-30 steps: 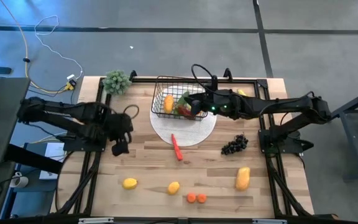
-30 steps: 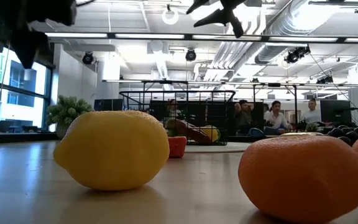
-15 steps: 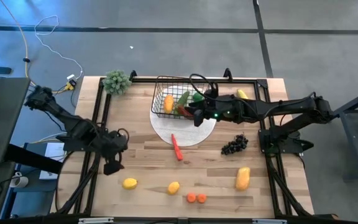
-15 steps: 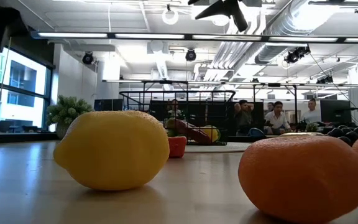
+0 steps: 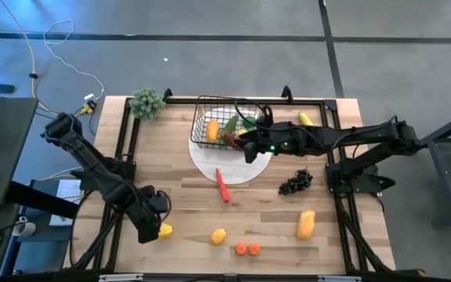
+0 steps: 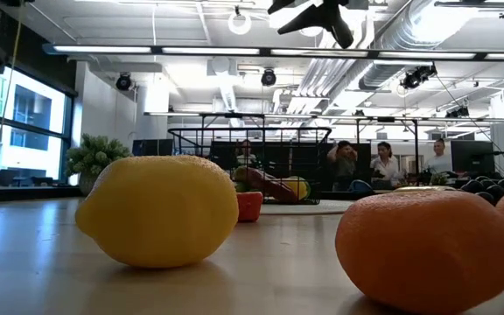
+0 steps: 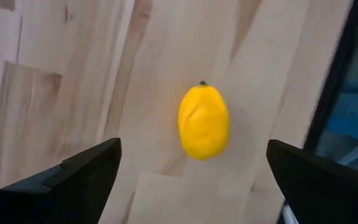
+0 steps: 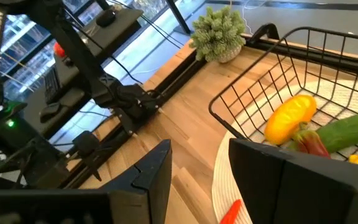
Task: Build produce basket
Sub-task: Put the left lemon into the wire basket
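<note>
Overhead and wrist views of the desk [image 5: 178, 164]. The left end effector [image 5: 153, 227] hangs low over the near-left part of the desk, directly above a lemon [image 7: 203, 122]; its fingers [image 7: 73, 174] are spread wide, one on either side of the fruit, and touch nothing. The right end effector [image 5: 247, 145] sits at the near-right edge of the basket [image 5: 210, 106], fingers [image 8: 135, 180] released and empty. The basket stands on the far part of a round white plate [image 5: 241, 168] and holds a yellow-orange fruit [image 8: 289, 116], a green cucumber [image 8: 347, 132] and a red piece — partly hidden by the arm. Loose on the desk: a red chilli [image 5: 222, 185] at the plate's near edge, dark grapes [image 5: 294, 182] to the right, an orange mango [image 5: 306, 224], a second lemon [image 5: 219, 236] and two small oranges [image 5: 247, 249] along the near edge. A small green plant [image 5: 147, 103] stands at the far-left corner.
</note>
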You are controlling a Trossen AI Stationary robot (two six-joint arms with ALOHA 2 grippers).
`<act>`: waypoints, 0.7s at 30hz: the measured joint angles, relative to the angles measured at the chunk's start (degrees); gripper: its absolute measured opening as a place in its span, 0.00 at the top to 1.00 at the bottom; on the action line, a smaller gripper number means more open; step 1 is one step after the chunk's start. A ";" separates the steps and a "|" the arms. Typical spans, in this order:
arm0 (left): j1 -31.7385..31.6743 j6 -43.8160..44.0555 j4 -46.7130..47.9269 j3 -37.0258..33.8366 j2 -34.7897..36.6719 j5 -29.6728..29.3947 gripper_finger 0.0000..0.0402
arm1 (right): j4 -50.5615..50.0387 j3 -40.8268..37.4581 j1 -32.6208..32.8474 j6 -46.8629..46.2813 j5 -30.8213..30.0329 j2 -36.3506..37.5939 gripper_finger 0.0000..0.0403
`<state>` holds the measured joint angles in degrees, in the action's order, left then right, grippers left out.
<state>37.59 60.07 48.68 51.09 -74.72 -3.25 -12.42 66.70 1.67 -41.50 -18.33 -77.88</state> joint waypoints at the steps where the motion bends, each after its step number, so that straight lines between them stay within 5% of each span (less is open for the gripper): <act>1: 0.44 0.36 -0.19 0.00 -0.89 -0.02 0.02 | -0.25 0.00 0.00 -0.01 0.00 0.01 0.65; 21: 2.70 -0.21 -9.03 0.00 -15.66 -0.87 0.02 | -2.60 0.00 0.00 -0.66 -0.02 -0.02 0.65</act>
<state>40.29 59.86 39.65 51.09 -90.37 -4.12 -15.02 66.70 1.67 -42.15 -18.35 -77.90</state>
